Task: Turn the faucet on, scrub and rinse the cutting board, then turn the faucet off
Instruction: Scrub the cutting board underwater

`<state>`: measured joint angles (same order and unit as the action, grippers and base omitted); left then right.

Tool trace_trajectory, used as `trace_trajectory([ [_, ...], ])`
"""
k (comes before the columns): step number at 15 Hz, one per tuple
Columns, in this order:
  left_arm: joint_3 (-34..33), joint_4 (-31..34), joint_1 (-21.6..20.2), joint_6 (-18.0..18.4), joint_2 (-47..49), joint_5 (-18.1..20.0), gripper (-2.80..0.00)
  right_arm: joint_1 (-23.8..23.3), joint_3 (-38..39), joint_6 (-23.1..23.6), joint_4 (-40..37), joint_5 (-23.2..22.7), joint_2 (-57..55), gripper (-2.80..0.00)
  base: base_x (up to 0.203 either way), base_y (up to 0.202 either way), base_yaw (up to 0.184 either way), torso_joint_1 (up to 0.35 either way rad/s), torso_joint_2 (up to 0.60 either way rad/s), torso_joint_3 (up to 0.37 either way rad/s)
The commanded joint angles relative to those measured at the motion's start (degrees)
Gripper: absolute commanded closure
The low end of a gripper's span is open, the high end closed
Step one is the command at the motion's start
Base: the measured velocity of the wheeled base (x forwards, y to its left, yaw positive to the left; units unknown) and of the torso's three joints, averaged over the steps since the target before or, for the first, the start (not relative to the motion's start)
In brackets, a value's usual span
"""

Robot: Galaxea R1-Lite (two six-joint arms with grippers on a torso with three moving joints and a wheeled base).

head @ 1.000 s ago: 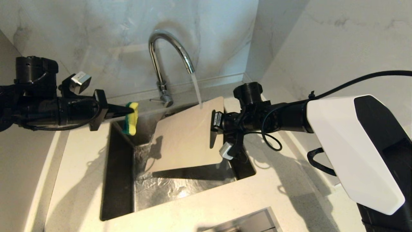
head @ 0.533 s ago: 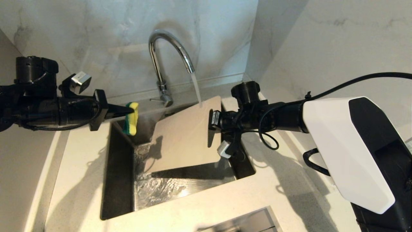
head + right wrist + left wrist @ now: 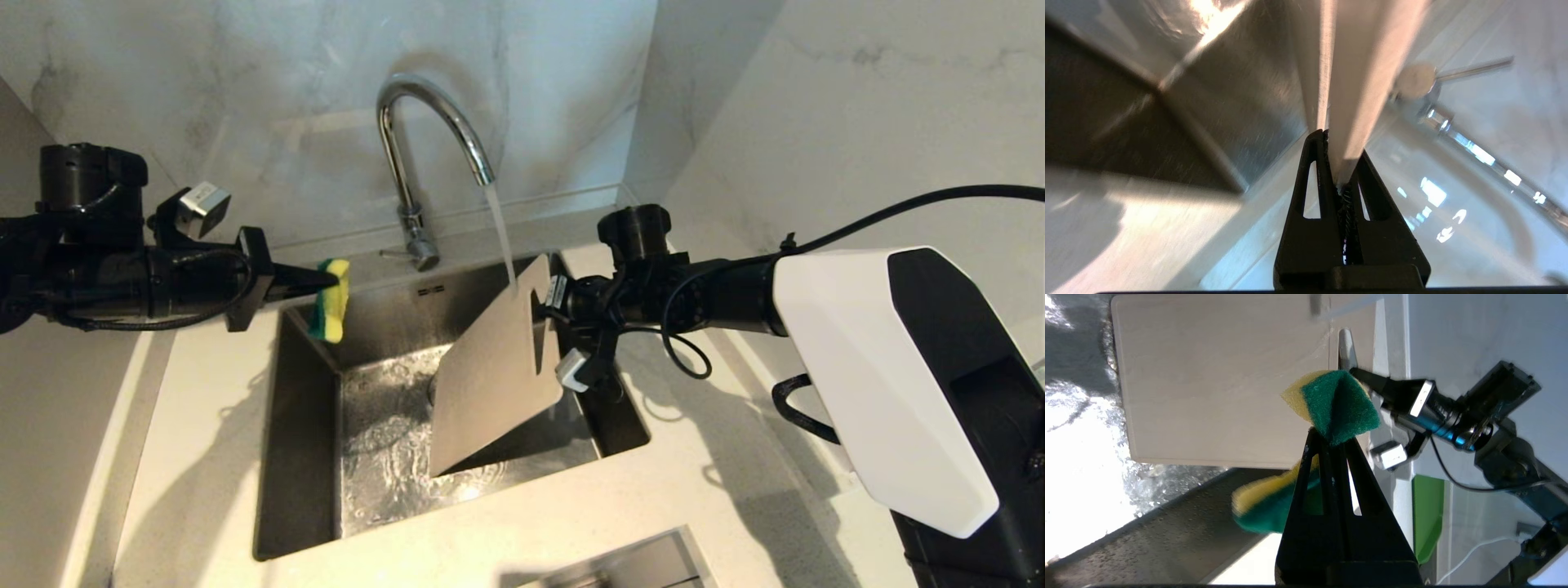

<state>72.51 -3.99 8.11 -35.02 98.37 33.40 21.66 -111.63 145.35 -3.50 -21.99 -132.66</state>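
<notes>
The cutting board (image 3: 494, 367) stands steeply tilted in the sink (image 3: 298, 457), its lower corner down toward 7 o'clock near the wet basin floor and its slotted handle end up at 1 o'clock, directly under the stream from the faucet (image 3: 424, 147), which is running. The right gripper (image 3: 545, 304) has its jaws pinching the board's handle end; in the right wrist view the thin edge runs straight out from between the pressed tips. The left gripper (image 3: 322, 280) hovers at 9 o'clock from the faucet, over the sink's left rim, jaws pinching a yellow-and-green sponge (image 3: 331, 300), well apart from the board.

The board looks thin, stiff and light, but wet plastic held by one narrow edge is likely slippery and will tend to swing or twist under scrubbing pressure. The handle end by the slot seems the soundest place to hold it, with the lower corner braced against the basin. The sponge is soft and squashes in the grip, so it should press flat against the board's face.
</notes>
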Motion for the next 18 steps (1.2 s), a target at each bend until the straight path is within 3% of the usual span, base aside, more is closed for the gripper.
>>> trace_trajectory([
  [1,0.0,-0.1,0.0,-0.2,0.3,0.2,0.00,0.1,0.2,0.9,-0.3,-0.4,0.4,0.00,0.000,0.000,0.000,0.000,0.00,0.000],
  [18,-1.1,-0.1,1.7,-0.1,0.4,0.1,0.00,0.2,6.3,-0.5,-1.8,-0.4,13.1,0.00,0.000,0.000,0.000,0.000,0.00,0.000],
])
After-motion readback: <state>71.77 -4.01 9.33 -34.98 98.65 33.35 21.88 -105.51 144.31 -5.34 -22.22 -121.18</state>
